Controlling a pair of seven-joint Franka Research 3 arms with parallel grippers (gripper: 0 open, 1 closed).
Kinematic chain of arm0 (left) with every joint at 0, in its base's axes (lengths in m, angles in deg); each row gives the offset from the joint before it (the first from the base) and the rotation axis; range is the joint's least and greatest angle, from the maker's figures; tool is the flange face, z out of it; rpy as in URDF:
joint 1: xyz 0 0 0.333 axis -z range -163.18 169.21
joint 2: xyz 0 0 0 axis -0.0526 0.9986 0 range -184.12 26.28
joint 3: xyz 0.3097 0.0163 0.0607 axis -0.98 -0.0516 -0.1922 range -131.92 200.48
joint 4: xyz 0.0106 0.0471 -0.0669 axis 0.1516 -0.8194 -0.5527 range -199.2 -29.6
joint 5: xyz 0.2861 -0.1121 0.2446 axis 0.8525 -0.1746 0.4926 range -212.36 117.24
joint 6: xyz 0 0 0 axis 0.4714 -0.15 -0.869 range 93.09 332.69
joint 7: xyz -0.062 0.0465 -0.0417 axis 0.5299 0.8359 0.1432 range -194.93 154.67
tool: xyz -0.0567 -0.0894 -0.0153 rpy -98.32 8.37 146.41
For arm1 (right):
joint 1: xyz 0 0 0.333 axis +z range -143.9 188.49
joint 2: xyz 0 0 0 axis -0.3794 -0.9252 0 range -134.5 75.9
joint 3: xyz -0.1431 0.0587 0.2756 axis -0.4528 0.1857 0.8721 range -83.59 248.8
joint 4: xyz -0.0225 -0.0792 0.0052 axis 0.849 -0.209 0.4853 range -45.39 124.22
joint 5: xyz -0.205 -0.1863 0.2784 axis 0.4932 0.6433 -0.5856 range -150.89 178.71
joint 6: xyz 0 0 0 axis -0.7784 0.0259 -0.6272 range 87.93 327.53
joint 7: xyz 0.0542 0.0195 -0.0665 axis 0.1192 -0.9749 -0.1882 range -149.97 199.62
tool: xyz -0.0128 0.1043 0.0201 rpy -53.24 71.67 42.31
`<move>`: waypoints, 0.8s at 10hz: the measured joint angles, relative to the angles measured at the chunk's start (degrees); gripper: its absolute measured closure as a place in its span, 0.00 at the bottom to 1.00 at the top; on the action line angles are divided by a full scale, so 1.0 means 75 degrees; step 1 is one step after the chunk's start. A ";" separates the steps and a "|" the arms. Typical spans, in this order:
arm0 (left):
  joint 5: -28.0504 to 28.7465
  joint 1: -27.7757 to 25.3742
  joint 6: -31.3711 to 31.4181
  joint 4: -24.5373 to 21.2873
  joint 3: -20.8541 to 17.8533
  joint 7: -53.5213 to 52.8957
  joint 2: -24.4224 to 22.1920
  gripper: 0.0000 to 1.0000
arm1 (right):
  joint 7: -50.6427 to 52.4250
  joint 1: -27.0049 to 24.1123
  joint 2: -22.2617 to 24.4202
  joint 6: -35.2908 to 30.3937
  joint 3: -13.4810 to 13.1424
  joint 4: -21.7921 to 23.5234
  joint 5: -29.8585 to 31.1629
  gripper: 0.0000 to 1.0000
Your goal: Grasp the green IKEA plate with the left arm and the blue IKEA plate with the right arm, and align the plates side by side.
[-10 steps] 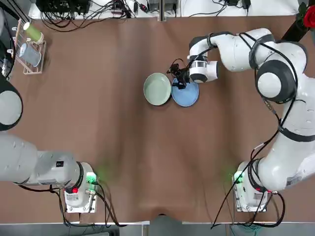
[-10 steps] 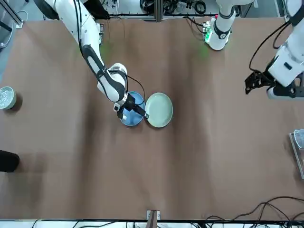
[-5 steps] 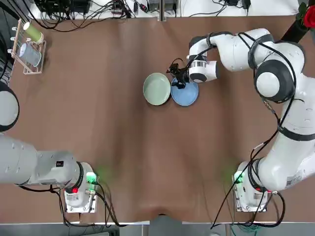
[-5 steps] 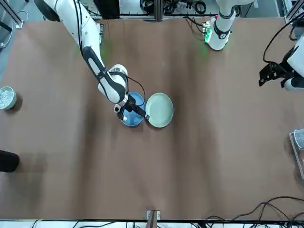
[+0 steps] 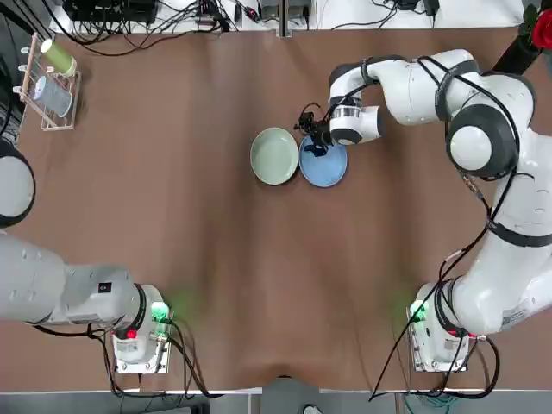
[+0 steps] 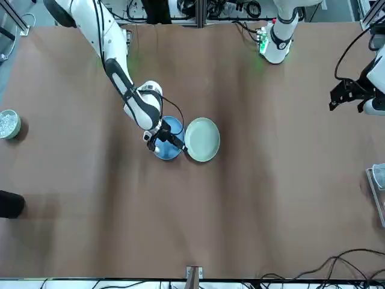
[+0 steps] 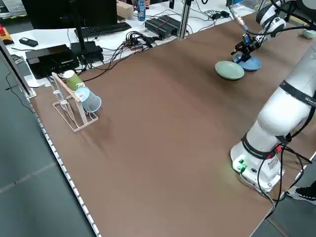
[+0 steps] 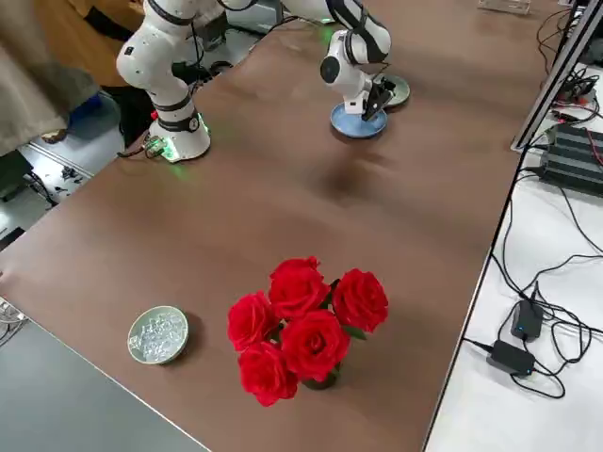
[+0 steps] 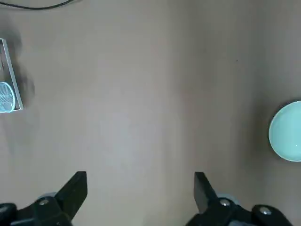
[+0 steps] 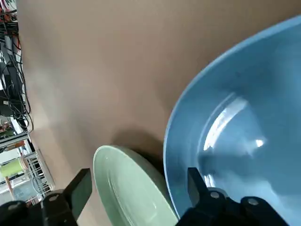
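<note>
R gripper (image 10: 140, 181) is hovering wide at blue plate (image 5: 323, 162) beside green plate (image 5: 274, 156); L gripper (image 9: 140, 183) is waiting wide, well apart.

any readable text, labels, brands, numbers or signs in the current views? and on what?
None that can be read for certain.
Small dark label on the left arm: too small to read.
Small label near the base of the right arm: too small to read.
Blue bottle on the far desk: no wording legible.
Green plate and blue plate: no text visible.
</note>
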 joint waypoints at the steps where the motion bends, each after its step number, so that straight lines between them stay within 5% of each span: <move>1: 0.0000 0.0000 0.0001 0.0057 0.0001 0.0000 0.0071 0.00 | 0.0002 -0.0042 0.0017 0.0057 0.0065 -0.0001 0.0000 0.09; 5: 0.0000 0.0000 0.0001 0.0111 0.0001 -0.0002 0.0132 0.00 | 0.0161 -0.0250 0.0374 0.0138 0.0122 0.0047 0.0160 0.09; 8: 0.0000 0.0002 0.0001 0.0146 0.0002 -0.0002 0.0131 0.00 | 0.0452 -0.0352 0.1011 0.0230 0.0158 0.0129 0.1289 0.09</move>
